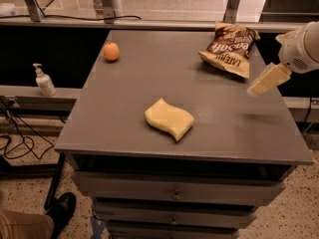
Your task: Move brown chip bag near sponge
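Note:
The brown chip bag (229, 49) lies at the far right corner of the grey table (124, 108), its tan end strip toward me. The pale-yellow sponge (169, 119) lies flat near the middle front of the table. My gripper (266, 79) comes in from the right edge, above the table's right side, just right of and slightly nearer than the bag, not touching it. The sponge is well to its left and nearer.
A small orange fruit (111, 51) sits at the far left of the table. A soap pump bottle (44, 80) stands on a ledge to the left. Drawers (174, 195) run under the tabletop. A person's shoe (60, 213) is at bottom left.

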`<action>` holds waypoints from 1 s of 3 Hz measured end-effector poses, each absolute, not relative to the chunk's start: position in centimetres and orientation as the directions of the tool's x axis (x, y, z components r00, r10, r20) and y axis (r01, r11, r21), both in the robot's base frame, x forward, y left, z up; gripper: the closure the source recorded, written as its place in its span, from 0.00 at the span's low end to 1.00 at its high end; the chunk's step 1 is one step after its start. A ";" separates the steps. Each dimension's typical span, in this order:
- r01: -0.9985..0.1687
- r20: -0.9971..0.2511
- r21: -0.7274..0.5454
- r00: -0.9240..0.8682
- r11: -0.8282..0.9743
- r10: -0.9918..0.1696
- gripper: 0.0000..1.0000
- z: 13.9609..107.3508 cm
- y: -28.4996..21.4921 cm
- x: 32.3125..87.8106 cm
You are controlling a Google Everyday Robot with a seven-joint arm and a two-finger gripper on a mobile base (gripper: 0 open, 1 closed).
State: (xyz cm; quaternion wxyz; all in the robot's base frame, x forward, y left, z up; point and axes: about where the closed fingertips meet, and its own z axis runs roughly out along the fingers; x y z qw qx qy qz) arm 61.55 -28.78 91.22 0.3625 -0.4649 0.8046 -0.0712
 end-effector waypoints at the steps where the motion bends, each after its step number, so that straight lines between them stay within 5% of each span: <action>1: -0.635 -0.578 -0.429 -0.354 0.643 -0.735 0.00 90.2 -29.2 66.8; 3: -0.557 -0.652 -0.316 -0.461 0.768 -0.603 0.01 86.7 -30.8 73.6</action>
